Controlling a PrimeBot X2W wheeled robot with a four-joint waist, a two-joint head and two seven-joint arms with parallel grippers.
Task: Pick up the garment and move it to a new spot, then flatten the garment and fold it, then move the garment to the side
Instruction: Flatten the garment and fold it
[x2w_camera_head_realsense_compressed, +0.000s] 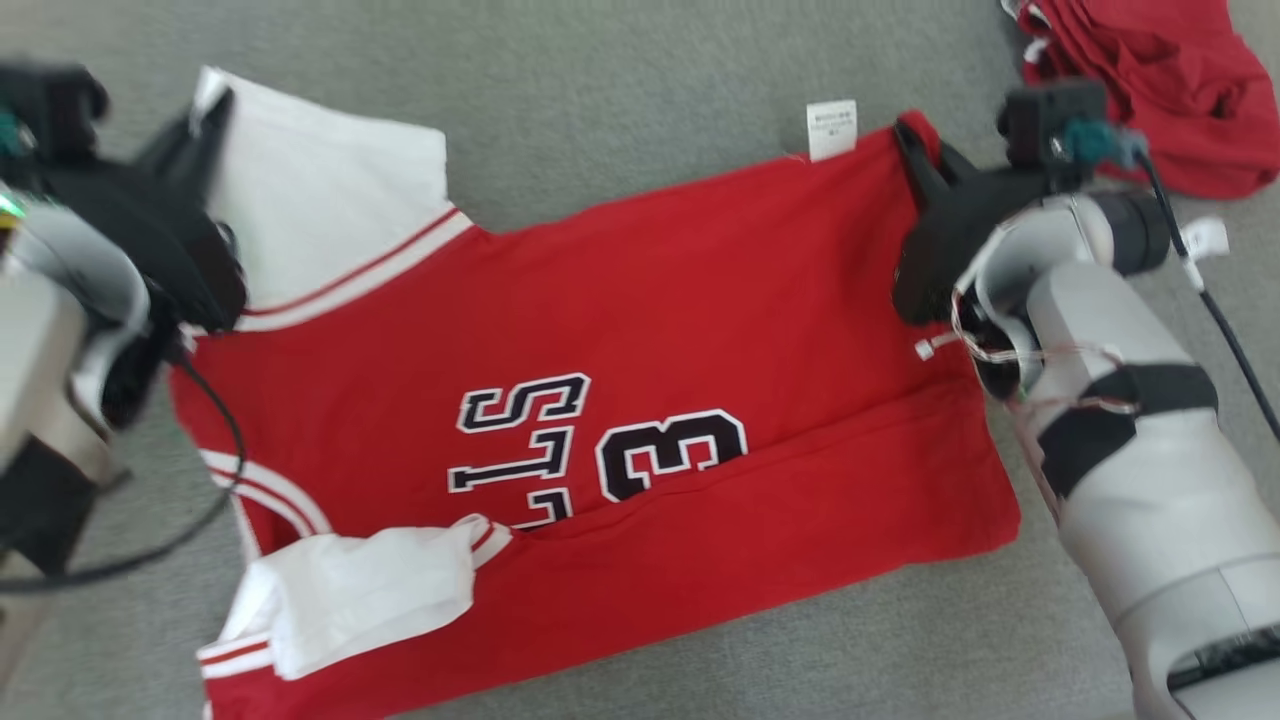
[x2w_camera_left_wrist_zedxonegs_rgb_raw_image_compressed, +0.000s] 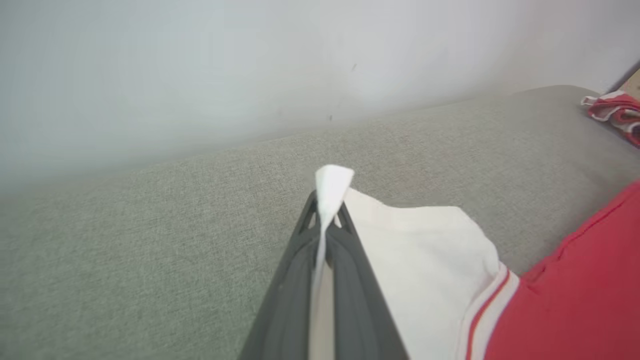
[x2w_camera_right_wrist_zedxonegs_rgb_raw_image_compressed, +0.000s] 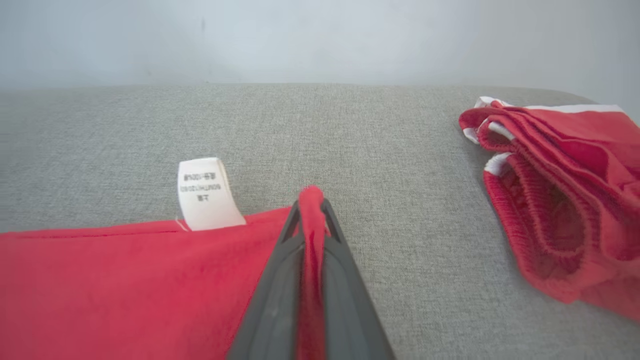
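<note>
**Garment (x2w_camera_head_realsense_compressed: 640, 330).** Red jersey with white sleeves and black lettering. It is spread on the grey cushion (x2w_camera_head_realsense_compressed: 620, 90) between the two grippers and is mostly flat. The edge farthest behind the fingertips is doubled over, and the sleeve on that side is bunched.

**Left gripper (x2w_camera_left_wrist_zedxonegs_rgb_raw_image_compressed: 327, 207).** The fingers are pressed together on the tip of the white sleeve (x2w_camera_left_wrist_zedxonegs_rgb_raw_image_compressed: 420, 250). A tuft of white cloth protrudes past the fingertips. The rest of the sleeve falls away to the right of the fingers.

**Right gripper (x2w_camera_right_wrist_zedxonegs_rgb_raw_image_compressed: 311, 202).** It is clamped on the red hem corner, with a ridge of cloth pinched between the fingers. The care label (x2w_camera_right_wrist_zedxonegs_rgb_raw_image_compressed: 205, 192) stands just left of the fingertips. A second red garment (x2w_camera_right_wrist_zedxonegs_rgb_raw_image_compressed: 560, 200) lies apart, well to the right.

**Handling (judged).**
- The cloth is taken to be light, limp and without stiffness, so sagging between the two holds is expected.
- The weave may be smooth, so a thin pinch could slip under tension.
- The two corners now held are considered suitable hold points.
- Both should be raised evenly so that the edge between them is kept straight.
- Drag from the bunched sleeve is to be watched.
</note>
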